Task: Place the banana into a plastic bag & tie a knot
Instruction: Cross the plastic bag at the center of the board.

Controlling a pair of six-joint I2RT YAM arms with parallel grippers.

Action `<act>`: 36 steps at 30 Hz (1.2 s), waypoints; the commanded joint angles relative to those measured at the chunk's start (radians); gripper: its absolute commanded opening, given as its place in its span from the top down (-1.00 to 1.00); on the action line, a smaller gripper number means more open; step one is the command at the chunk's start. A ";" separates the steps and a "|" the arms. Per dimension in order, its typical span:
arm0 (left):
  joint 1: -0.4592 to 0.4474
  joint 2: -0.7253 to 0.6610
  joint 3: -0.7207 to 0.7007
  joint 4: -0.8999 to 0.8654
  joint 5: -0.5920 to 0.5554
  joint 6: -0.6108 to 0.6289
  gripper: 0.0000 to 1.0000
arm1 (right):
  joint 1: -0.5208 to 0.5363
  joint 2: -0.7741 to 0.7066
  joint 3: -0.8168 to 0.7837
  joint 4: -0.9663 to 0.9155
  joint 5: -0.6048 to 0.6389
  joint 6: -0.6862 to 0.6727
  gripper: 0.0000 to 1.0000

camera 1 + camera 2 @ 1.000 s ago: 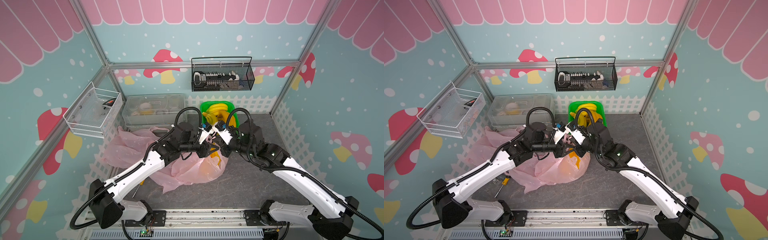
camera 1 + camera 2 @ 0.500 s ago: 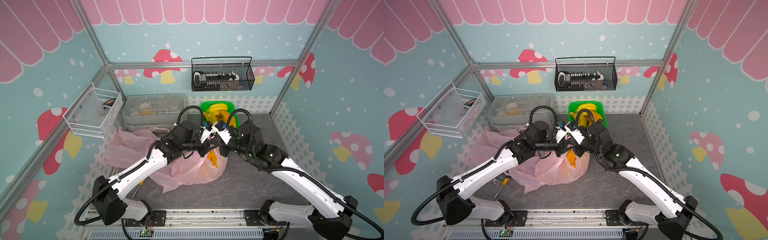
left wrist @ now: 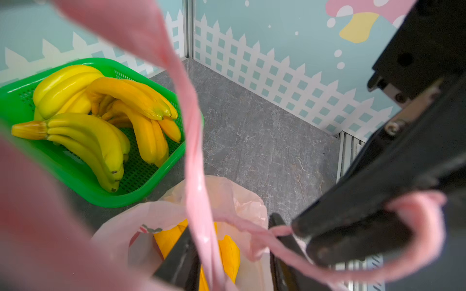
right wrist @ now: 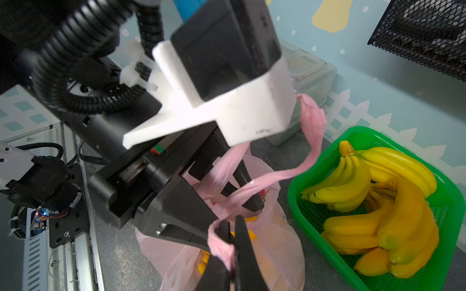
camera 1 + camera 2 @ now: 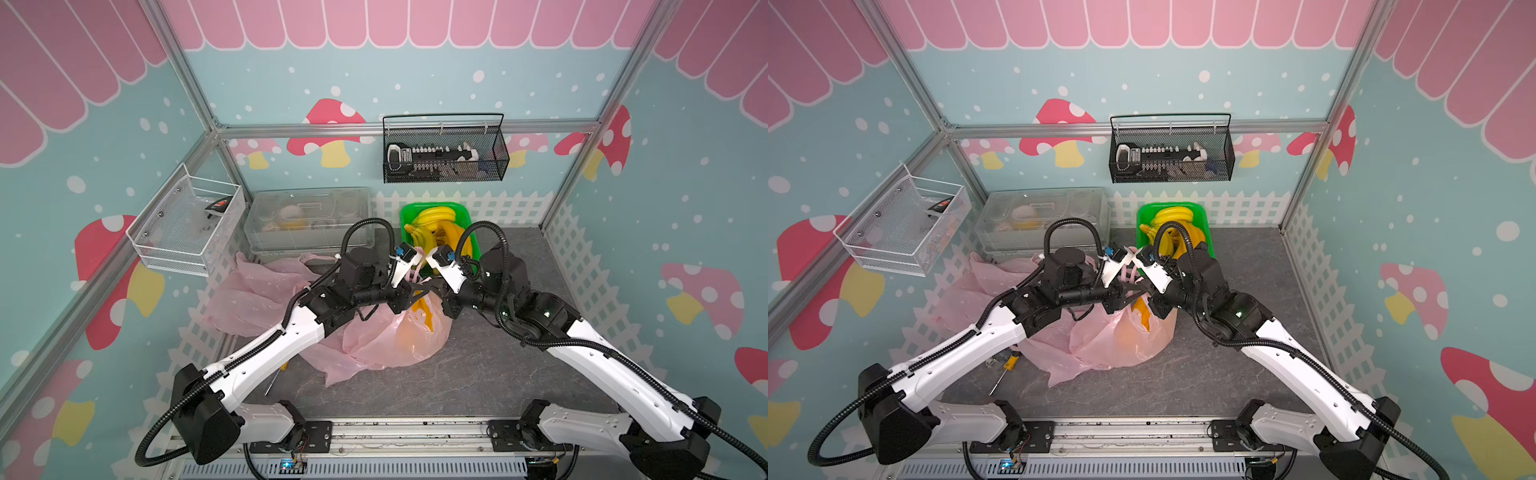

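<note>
Right gripper (image 4: 231, 226), jaws pinched tight on a twisted handle (image 4: 219, 248) of the pink plastic bag (image 5: 399, 336), meets the left gripper (image 3: 230, 224) tip to tip above the middle of the grey table (image 5: 478, 374). The left gripper's jaws stand partly apart and clamp nothing; the bag's looped handle (image 4: 312, 121) runs between its two fingers (image 3: 181, 262) and rises past the white camera mount (image 4: 227, 105) on that wrist.

The banana (image 5: 426, 313) sits inside the bag, its yellow showing through the thin film and at the bag's open mouth directly beneath both grippers. The bag rests on the table, bulging toward the near side.

Just beyond the grippers, against the white picket trim of the far wall, a green basket (image 5: 432, 205) holds several more bunches of bananas (image 5: 434, 216). Left of it stands a clear lidded box (image 5: 307, 216), and a heap of spare pink bags (image 5: 257, 291) spreads across the table's left side. On the far wall hangs a black wire basket (image 5: 444, 149); a white wire basket (image 5: 183, 224) is fixed to the left wall. A small yellow-handled tool (image 5: 1011, 359) lies near the left arm's elbow.
</note>
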 commanded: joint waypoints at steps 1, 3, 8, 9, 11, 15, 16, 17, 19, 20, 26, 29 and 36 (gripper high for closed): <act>0.007 -0.056 -0.038 0.063 -0.038 0.044 0.10 | 0.008 0.003 0.018 -0.017 -0.023 -0.016 1.00; 0.006 -0.074 -0.062 0.095 -0.044 0.050 0.06 | 0.007 0.003 0.019 -0.017 -0.035 -0.016 1.00; -0.002 -0.061 -0.056 0.122 -0.019 0.060 0.02 | 0.009 0.019 0.033 -0.019 -0.060 -0.015 1.00; -0.006 -0.052 -0.047 0.121 -0.014 0.063 0.02 | 0.009 0.023 0.034 -0.018 -0.065 -0.015 1.00; -0.012 -0.035 -0.032 0.122 0.003 0.069 0.02 | 0.010 0.030 0.038 -0.017 -0.070 -0.013 1.00; -0.016 -0.001 -0.001 0.107 0.049 0.071 0.05 | 0.011 0.027 0.041 -0.008 -0.060 -0.010 1.00; -0.015 0.005 0.000 0.105 0.051 0.067 0.08 | 0.011 0.023 0.041 -0.005 -0.056 -0.011 1.00; -0.015 0.008 0.002 0.104 0.056 0.066 0.11 | 0.010 0.021 0.041 -0.002 -0.054 -0.010 1.00; -0.015 0.016 0.005 0.105 0.081 0.061 0.20 | 0.011 0.016 0.038 0.006 -0.048 -0.007 1.00; -0.014 0.021 0.008 0.105 0.094 0.058 0.29 | 0.010 0.017 0.037 0.009 -0.044 -0.006 1.00; -0.014 0.039 0.011 0.102 0.145 0.053 0.74 | 0.010 0.014 0.025 0.025 -0.013 0.010 1.00; -0.007 0.034 0.000 0.101 0.153 0.053 0.91 | 0.009 0.002 0.012 0.031 0.007 0.013 1.00; 0.024 0.017 -0.042 0.123 0.173 0.037 1.00 | 0.002 -0.070 0.008 0.006 0.003 0.010 0.42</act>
